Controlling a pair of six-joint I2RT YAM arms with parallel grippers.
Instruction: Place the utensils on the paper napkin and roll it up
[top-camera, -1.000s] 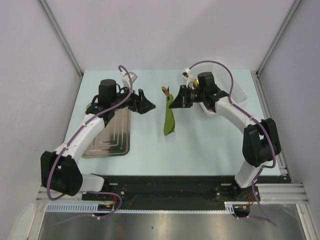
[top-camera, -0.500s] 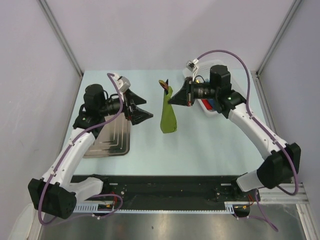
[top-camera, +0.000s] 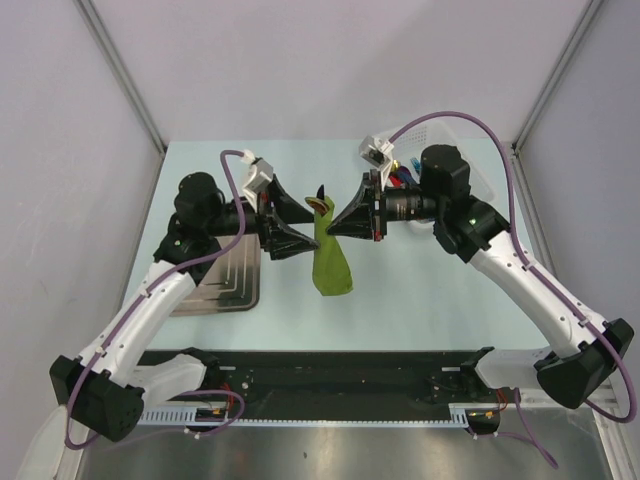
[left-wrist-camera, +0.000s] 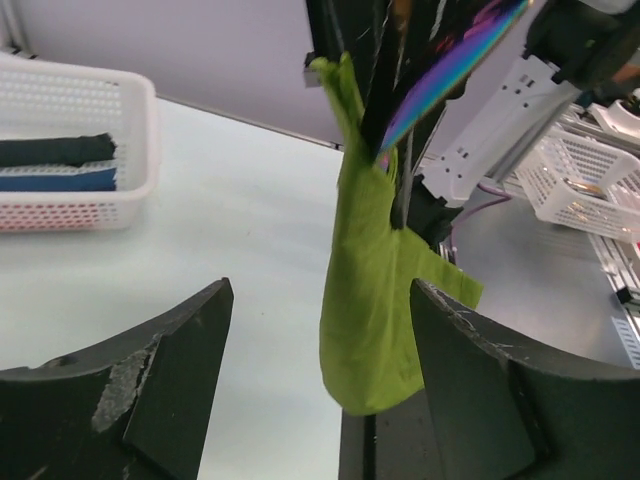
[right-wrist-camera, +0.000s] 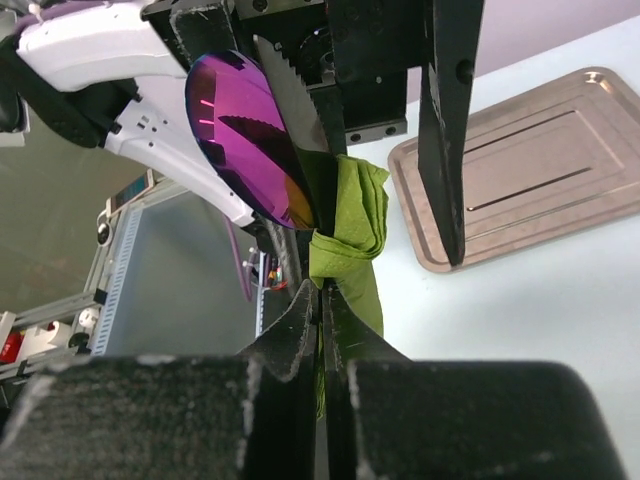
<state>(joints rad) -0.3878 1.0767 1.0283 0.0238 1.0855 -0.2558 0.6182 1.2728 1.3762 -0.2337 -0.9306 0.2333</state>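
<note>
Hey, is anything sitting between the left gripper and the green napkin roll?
Nothing visible. The left gripper faces the paper napkin directly, jaws open; the right gripper holds it.

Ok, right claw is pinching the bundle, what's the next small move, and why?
Probably ease the left claw forward and close it on the lower half of the napkin. The right claw is shut only near the top, by the utensils; below it the napkin hangs loose with a flap sticking out, and the left claw is open with the napkin just ahead of its gap.
</note>
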